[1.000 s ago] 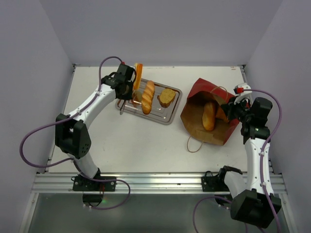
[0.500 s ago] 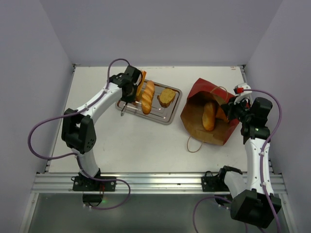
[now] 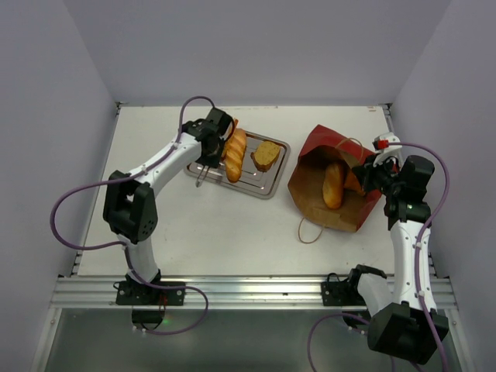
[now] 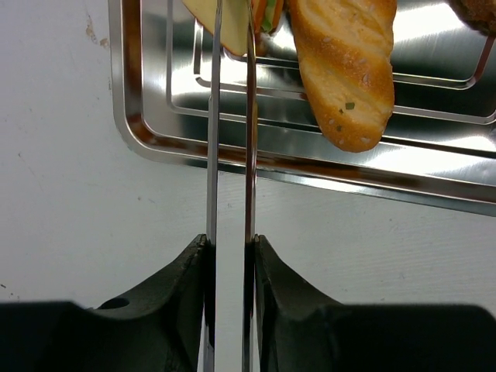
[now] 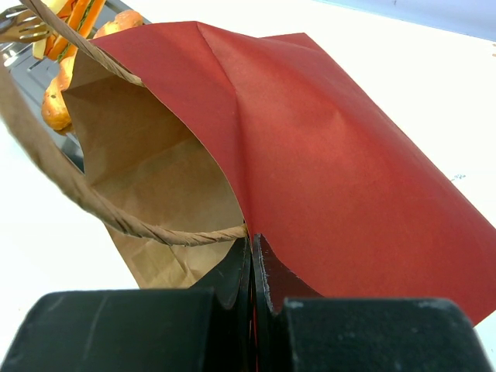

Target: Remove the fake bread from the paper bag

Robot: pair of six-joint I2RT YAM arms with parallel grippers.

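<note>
My left gripper [image 3: 216, 132] is opening around thin metal tongs [image 4: 213, 155], seen up close in the left wrist view [image 4: 230, 242]. The tongs are letting go of a yellow-orange bread slice [image 4: 232, 27] over the steel tray's [image 3: 262, 187] left part, beside a baguette [image 3: 235, 153] lying on the tray [image 4: 155, 132]. A toast slice [image 3: 266, 154] lies on the tray's right. The dark-red paper bag [image 3: 319, 146] lies open at the right with a baguette [image 3: 334, 186] inside. My right gripper [image 3: 370, 177] is shut on the bag's rim [image 5: 325, 139] by a twine handle.
The bag's second twine handle [image 3: 308, 231] loops onto the table in front of the bag. Grey walls close in the back and both sides. The table's metal rail runs along the near edge.
My left gripper has moved right and down with the tongs and slice, a little closer to the baguette. The right arm and bag have not moved.
</note>
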